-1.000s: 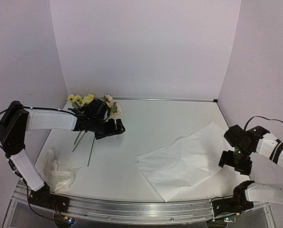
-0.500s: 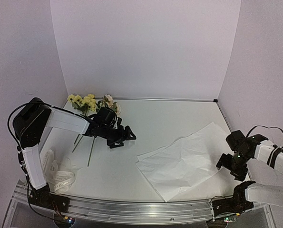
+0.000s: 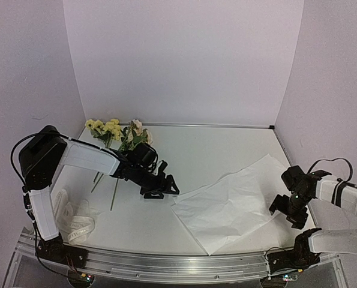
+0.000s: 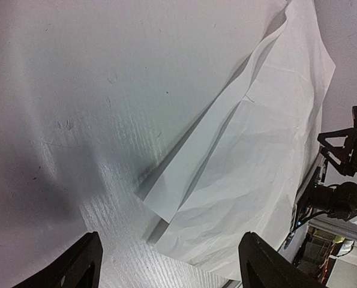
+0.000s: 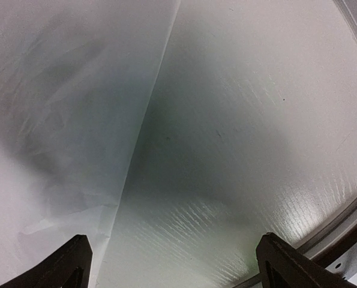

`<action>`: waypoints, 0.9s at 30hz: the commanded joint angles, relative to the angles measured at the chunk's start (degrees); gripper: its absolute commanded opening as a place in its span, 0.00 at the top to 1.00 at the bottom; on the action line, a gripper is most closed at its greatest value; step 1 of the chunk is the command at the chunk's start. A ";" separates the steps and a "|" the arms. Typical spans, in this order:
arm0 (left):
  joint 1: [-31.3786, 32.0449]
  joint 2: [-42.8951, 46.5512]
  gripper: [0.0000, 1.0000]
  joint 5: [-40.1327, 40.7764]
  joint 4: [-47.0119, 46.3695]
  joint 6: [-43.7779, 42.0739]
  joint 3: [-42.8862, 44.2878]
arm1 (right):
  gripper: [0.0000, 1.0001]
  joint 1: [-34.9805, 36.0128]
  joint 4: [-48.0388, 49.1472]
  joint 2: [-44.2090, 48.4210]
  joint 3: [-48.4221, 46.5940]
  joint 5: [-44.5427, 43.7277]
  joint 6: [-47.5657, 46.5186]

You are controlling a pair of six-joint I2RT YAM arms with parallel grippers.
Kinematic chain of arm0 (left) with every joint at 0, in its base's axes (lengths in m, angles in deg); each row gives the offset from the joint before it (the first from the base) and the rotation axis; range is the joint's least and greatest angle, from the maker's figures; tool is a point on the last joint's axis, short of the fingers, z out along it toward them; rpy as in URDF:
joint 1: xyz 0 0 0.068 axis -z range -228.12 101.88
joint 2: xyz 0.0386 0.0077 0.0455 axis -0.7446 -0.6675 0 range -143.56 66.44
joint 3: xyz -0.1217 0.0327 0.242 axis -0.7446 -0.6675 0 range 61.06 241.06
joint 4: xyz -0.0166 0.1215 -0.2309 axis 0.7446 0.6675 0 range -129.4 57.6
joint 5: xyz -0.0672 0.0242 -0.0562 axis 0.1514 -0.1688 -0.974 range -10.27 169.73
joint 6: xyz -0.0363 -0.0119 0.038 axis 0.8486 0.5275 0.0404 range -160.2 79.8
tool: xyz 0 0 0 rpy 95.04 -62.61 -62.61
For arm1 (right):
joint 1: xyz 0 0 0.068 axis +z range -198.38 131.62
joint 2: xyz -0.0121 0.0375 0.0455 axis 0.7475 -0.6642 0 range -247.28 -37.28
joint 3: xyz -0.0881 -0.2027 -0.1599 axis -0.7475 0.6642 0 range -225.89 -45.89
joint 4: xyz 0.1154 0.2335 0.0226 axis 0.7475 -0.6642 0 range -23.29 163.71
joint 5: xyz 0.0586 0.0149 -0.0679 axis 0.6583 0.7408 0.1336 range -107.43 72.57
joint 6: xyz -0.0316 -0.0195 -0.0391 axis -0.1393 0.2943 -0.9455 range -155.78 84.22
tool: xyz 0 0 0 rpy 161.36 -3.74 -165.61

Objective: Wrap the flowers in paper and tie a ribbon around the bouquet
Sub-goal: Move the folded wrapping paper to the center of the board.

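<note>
The flowers [image 3: 115,131], pale yellow and cream with thin green stems, lie at the back left of the table. The paper [image 3: 235,201], a wide crinkled white sheet, is spread over the right half; it also shows in the right of the left wrist view [image 4: 250,156] and the left of the right wrist view [image 5: 64,120]. The ribbon [image 3: 76,219] lies heaped at the near left. My left gripper [image 3: 166,187] is open and empty, low over the table just left of the paper's left corner. My right gripper [image 3: 281,205] is open and empty at the paper's right edge.
White walls close in the table at the back and on both sides. A metal rail [image 3: 178,264] runs along the near edge. The right arm's base and cables [image 4: 340,192] show beyond the paper in the left wrist view.
My left gripper has swept right from beside the flowers to the paper's left corner, jaws narrowing slightly. My right gripper has dropped lower and shifted a little left at the paper's right edge.
</note>
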 commanded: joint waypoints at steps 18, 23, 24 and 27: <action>-0.18 2.03 0.15 3.21 8.39 2.44 1.75 | 0.11 -1.48 14.97 -24.46 -12.88 15.70 -5.48; -5.09 4.97 0.15 -1.16 1.50 9.36 -3.69 | 0.16 0.00 16.85 -33.21 -19.94 19.51 -3.09; -6.40 5.93 0.15 -3.08 -1.34 12.22 -5.69 | 0.17 0.77 17.19 -34.38 -21.34 19.49 -2.62; -9.23 8.50 0.15 -5.68 -8.41 18.35 -10.72 | 0.17 3.69 17.56 -37.87 -24.98 18.55 -1.72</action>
